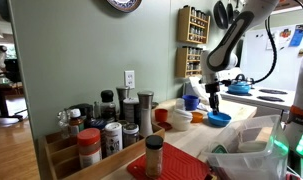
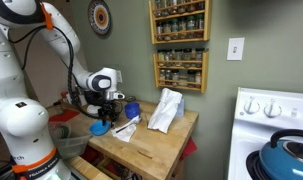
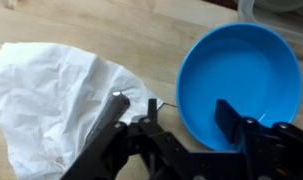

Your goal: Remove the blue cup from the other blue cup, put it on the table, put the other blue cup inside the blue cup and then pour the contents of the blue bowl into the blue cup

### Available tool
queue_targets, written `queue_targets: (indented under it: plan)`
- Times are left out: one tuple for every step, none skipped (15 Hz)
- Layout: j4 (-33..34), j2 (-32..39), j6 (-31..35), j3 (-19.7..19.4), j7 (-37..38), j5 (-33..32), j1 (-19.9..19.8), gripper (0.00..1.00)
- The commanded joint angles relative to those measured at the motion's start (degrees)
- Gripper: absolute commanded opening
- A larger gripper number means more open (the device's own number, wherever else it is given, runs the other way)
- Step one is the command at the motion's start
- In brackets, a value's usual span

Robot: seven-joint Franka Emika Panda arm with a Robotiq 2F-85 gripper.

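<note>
The long light-beige wood-look tabletop [image 3: 141, 30] runs up to a white stove [image 2: 276, 108], with wooden spice racks [image 2: 179, 70] on the wall behind. A small, shallow, round bright-blue bowl [image 3: 236, 70] sits on the wood, its smooth, glossy inside showing, just beside crumpled white paper [image 3: 51, 95]. The black claw [image 3: 174, 108] hangs above with its fingers apart, one over the basin and one outside the rim. A taller blue cup [image 2: 132, 109] stands near.
</note>
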Motion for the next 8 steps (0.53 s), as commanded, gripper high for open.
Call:
queue_targets:
  plan:
    - [-1.58, 0.04, 3.19, -0.26, 0.73, -1.23, -0.67, 0.43]
    - [-1.61, 0.03, 3.36, -0.33, 0.74, -1.27, -0.78, 0.46]
    - [-1.61, 0.04, 3.59, -0.38, 0.78, -1.33, -0.91, 0.41]
    - [-1.62, 0.06, 3.80, -0.44, 0.80, -1.37, -1.01, 0.32]
    - [-1.62, 0.09, 3.92, -0.48, 0.84, -1.42, -1.13, 0.33]
    - [-1.62, 0.13, 4.04, -0.52, 0.85, -1.46, -1.20, 0.27]
    - [-1.62, 0.17, 4.12, -0.54, 0.87, -1.48, -1.27, 0.26]
    - [-1.61, 0.19, 4.16, -0.57, 0.89, -1.49, -1.33, 0.27]
